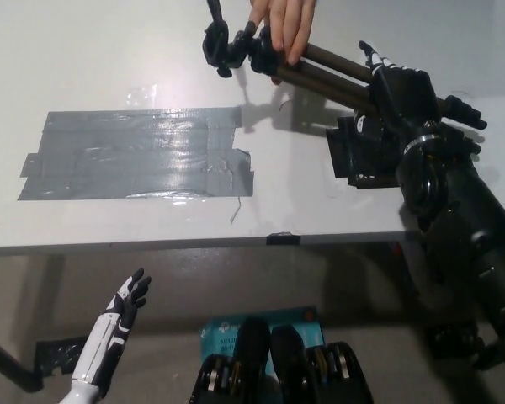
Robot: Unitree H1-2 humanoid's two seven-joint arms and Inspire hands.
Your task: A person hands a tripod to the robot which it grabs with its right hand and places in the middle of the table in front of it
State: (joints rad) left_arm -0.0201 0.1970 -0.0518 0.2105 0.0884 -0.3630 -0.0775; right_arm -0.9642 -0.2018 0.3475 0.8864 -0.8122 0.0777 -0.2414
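A folded tripod (324,69) with brown legs and a black head (227,44) is held slanted above the far side of the white table (109,231). A person's hand (284,25) grips it just behind the head. My black right hand (400,84) lies over the legs further right, its fingers curled around them. The leg ends (461,108) stick out past my wrist. My white left hand (122,313) rests low at the lower left, below the table's front edge, fingers apart and holding nothing.
A wide patch of grey tape (139,156) covers the table's middle left. A black taped patch (362,156) lies under my right hand. A blue box (265,324) sits on the floor below the table edge.
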